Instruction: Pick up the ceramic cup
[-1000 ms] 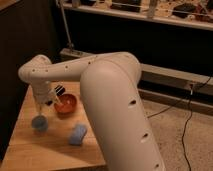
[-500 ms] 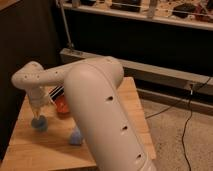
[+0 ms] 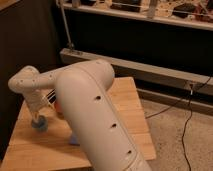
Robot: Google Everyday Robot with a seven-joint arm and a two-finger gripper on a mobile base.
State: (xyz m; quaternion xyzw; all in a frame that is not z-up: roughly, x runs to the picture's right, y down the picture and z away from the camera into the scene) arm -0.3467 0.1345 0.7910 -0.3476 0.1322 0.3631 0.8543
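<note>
The big white arm [image 3: 92, 115] fills the foreground, reaching across the wooden counter [image 3: 126, 102]. The pincer [image 3: 37, 116] is down at the counter's left side, right over the ceramic cup [image 3: 40, 124], which sits on the wood near the left edge. Clenched or released? Cannot tell from here. A sliver of the red bowl [image 3: 58, 106] peeks out just behind the arm, and a corner of the blue sponge [image 3: 74, 140] shows below.

Small blue-grey ceramic cup [image 3: 40, 124] sits upright on wooden table [image 3: 126, 102], claw [image 3: 37, 115] directly over it.
</note>
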